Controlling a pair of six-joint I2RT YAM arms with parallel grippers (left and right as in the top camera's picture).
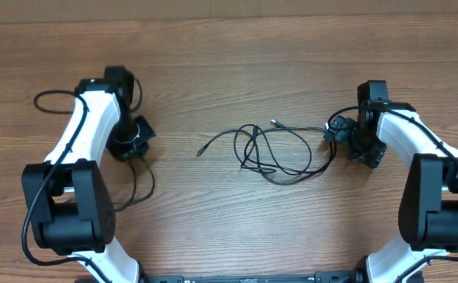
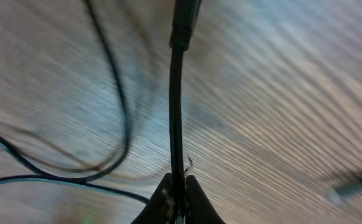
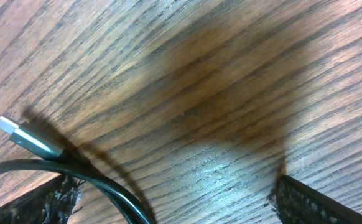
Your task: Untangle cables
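A loose tangle of thin black cables (image 1: 254,151) lies at mid-table, one silver-tipped end (image 1: 275,123) pointing up and another end (image 1: 200,152) trailing left. My left gripper (image 1: 131,141) is off to the left. In the left wrist view it (image 2: 176,194) is shut on a black cable (image 2: 176,124) that runs straight away from the jaws. A thinner cable loop (image 2: 124,118) curves beside it. My right gripper (image 1: 361,149) stands at the tangle's right end. Seen from the right wrist it (image 3: 175,208) is open, with a silver-plugged cable (image 3: 28,140) passing by its left finger (image 3: 38,208).
The table is brown wood grain (image 1: 229,63). A black cord (image 1: 144,185) loops on the table just below my left gripper. Another black wire (image 1: 46,97) arcs out beside the left arm. A blurred plug (image 2: 355,182) lies at the right edge of the left wrist view.
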